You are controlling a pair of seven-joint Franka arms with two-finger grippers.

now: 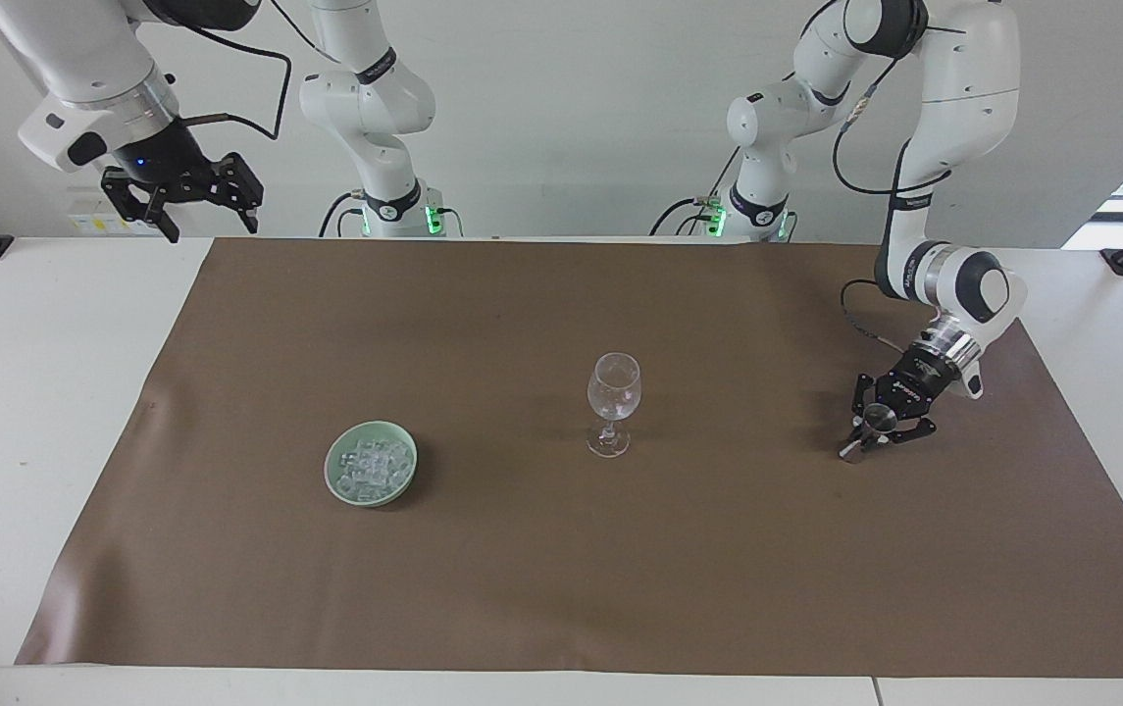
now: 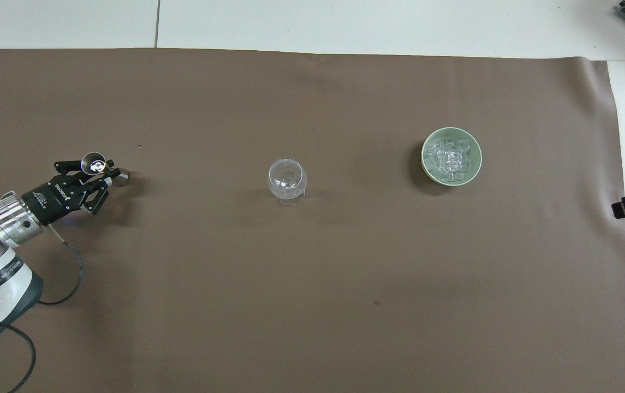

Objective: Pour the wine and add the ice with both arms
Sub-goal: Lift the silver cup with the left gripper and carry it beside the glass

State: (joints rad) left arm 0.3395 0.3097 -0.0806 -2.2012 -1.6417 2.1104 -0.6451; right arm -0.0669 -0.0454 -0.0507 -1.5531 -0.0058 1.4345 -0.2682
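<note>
We clamp our left gripper on a small metal measuring cup, upright so wine stays in; our right gripper waits wide open beside the mat.

High facing view, steep overhead view

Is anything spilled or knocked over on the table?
Nothing stands out. The stemmed glass stands upright on the brown mat, the ice stays heaped in the green bowl, and no wet patch shows.
</note>
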